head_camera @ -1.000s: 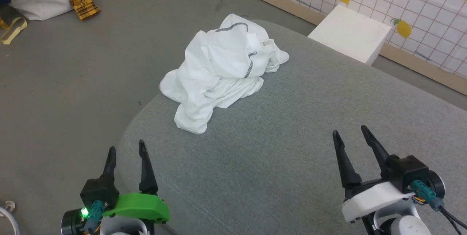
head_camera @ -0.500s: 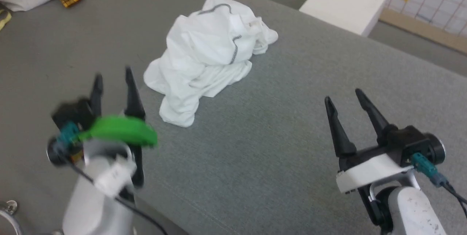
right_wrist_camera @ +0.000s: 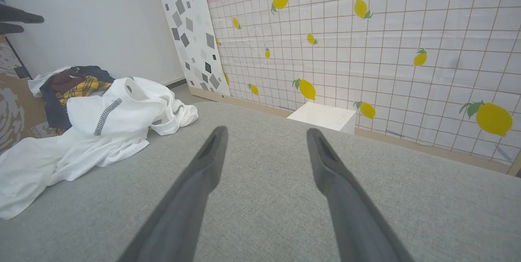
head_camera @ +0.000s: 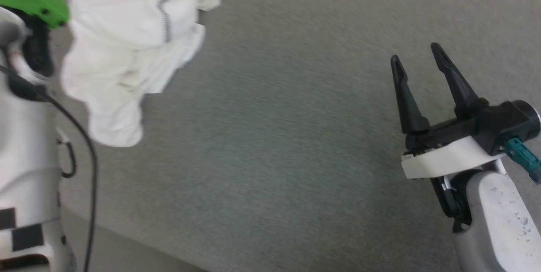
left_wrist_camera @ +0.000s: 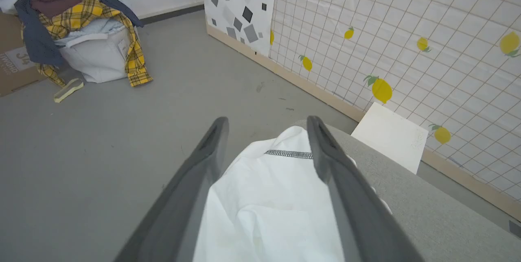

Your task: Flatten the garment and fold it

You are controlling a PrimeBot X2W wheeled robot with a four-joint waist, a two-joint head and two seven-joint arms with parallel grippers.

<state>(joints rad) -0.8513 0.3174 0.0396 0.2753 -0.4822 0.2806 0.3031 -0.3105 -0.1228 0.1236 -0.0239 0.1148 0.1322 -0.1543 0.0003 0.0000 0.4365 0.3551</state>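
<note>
Frames crumpled garment (head_camera: 127,52) with left gripper (left_wrist_camera: 266,125), spread wide, empty, likely for first grab. Parks right gripper (head_camera: 416,54) well apart from garment, likewise spread, empty.

The garment (head_camera: 131,48) lies on the table (head_camera: 274,145) at ten o'clock. The right end effector (head_camera: 415,52) hangs over the table at three o'clock, well apart.

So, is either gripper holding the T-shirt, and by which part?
Nothing is held. Left gripper open, white T-shirt seen between its fingers; right gripper open over grey fabric surface.
</note>
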